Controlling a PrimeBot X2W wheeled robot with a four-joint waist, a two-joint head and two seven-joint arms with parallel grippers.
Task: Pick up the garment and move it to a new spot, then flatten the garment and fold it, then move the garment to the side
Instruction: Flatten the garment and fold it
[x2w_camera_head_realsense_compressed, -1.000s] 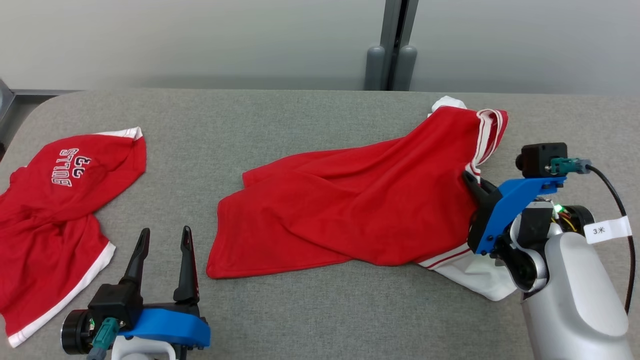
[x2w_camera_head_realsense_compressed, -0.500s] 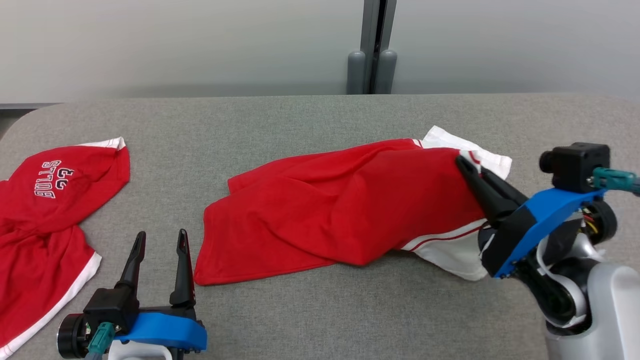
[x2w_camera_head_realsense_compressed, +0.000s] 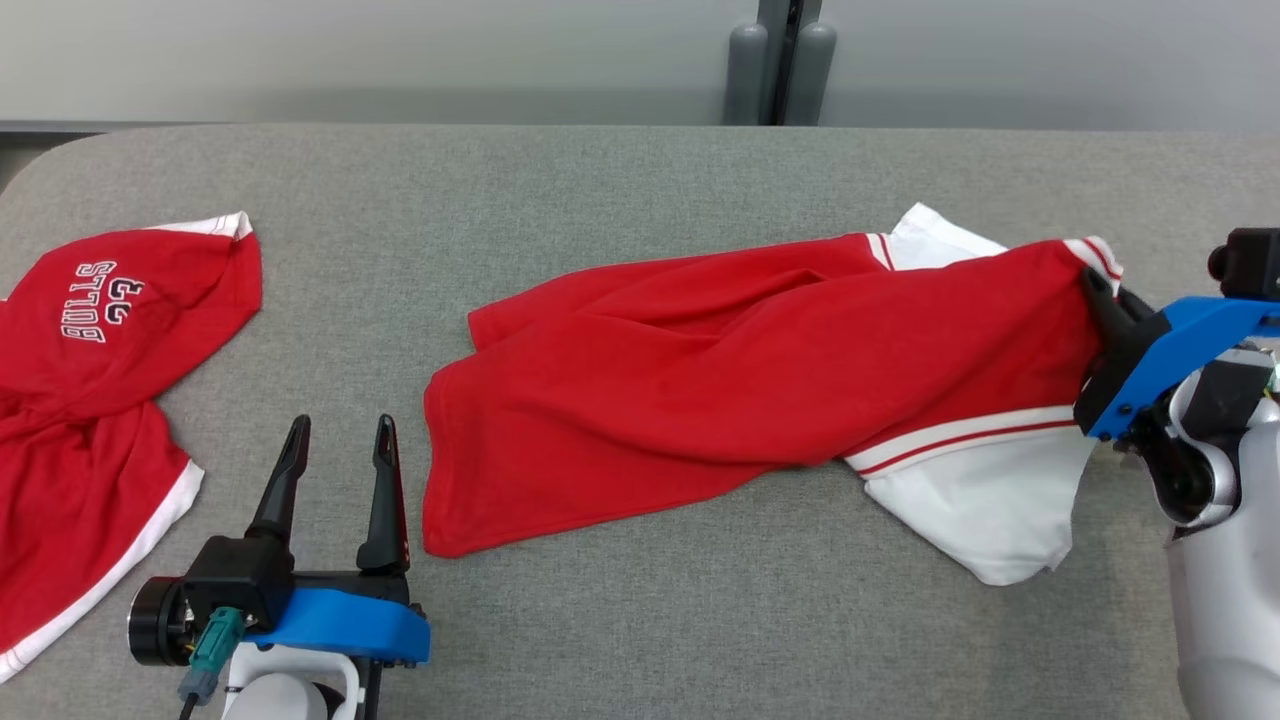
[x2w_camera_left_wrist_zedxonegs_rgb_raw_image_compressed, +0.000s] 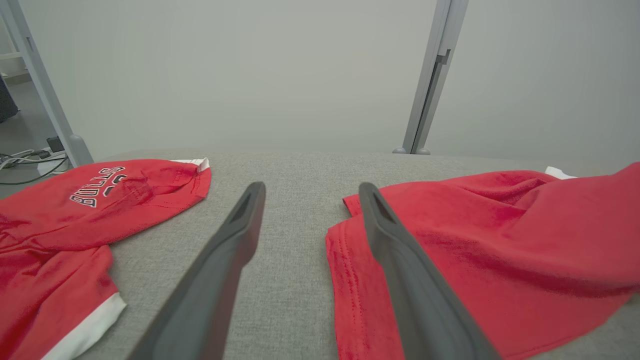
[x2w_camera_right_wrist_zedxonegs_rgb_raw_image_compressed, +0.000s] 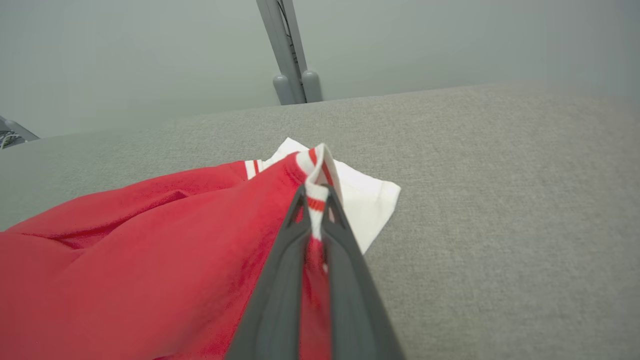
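The garment (x2w_camera_head_realsense_compressed: 740, 400) is a red shirt with white sleeves and red-white striped trim, stretched across the middle of the grey table (x2w_camera_head_realsense_compressed: 600, 200). My right gripper (x2w_camera_head_realsense_compressed: 1095, 290) is shut on its striped edge at the right end and holds that end lifted. In the right wrist view the gripper (x2w_camera_right_wrist_zedxonegs_rgb_raw_image_compressed: 316, 192) pinches the striped trim of the garment (x2w_camera_right_wrist_zedxonegs_rgb_raw_image_compressed: 150, 260). My left gripper (x2w_camera_head_realsense_compressed: 340, 445) stands open at the lower left, just left of the garment's bottom hem. In the left wrist view its fingers (x2w_camera_left_wrist_zedxonegs_rgb_raw_image_compressed: 390, 235) are spread, the right one over the garment (x2w_camera_left_wrist_zedxonegs_rgb_raw_image_compressed: 500, 235).
A second red shirt (x2w_camera_head_realsense_compressed: 100, 380) with white "BULLS" lettering lies crumpled at the table's left edge, also in the left wrist view (x2w_camera_left_wrist_zedxonegs_rgb_raw_image_compressed: 100, 200). A grey post (x2w_camera_head_realsense_compressed: 780, 60) stands behind the table against the pale wall.
My right gripper has pulled the garment's striped end to the right, stretching the cloth out and baring a white sleeve. The head camera has shifted. The left gripper has stayed open in place.
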